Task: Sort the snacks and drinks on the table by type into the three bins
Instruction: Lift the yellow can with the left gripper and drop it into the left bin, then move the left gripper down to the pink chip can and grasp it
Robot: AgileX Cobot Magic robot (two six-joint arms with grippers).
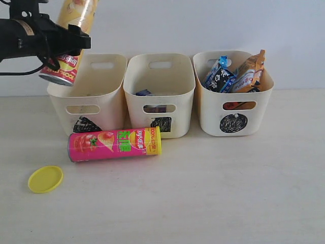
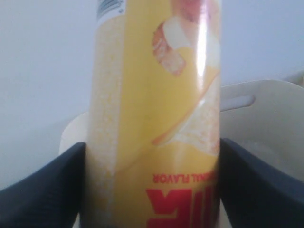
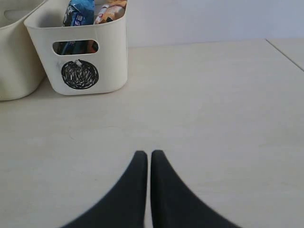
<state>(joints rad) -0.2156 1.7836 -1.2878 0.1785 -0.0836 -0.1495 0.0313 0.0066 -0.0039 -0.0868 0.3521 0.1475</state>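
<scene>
Table (image 1: 228,193) with the middle bin (image 1: 184,109) as reference. Up and to its left, over the left bin (image 1: 109,101), the left gripper (image 1: 76,41) clamps the tilted yellow canister (image 1: 78,12), whose top is cut off. The pink canister (image 1: 114,144) lies in front of the left and middle bins. The right gripper (image 3: 148,164) is closed and empty. To the right, the right bin (image 1: 208,114) holds the blue-black packet (image 1: 219,77) and orange packet (image 1: 250,71). Front-left lies a yellow lid (image 1: 45,179). Inside, a dark carton (image 1: 144,93), possibly purple, is mostly hidden.

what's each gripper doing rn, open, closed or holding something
Left gripper: closed on the yellow chip canister, which is lifted off the table.
Right gripper: shut, holding nothing.
</scene>
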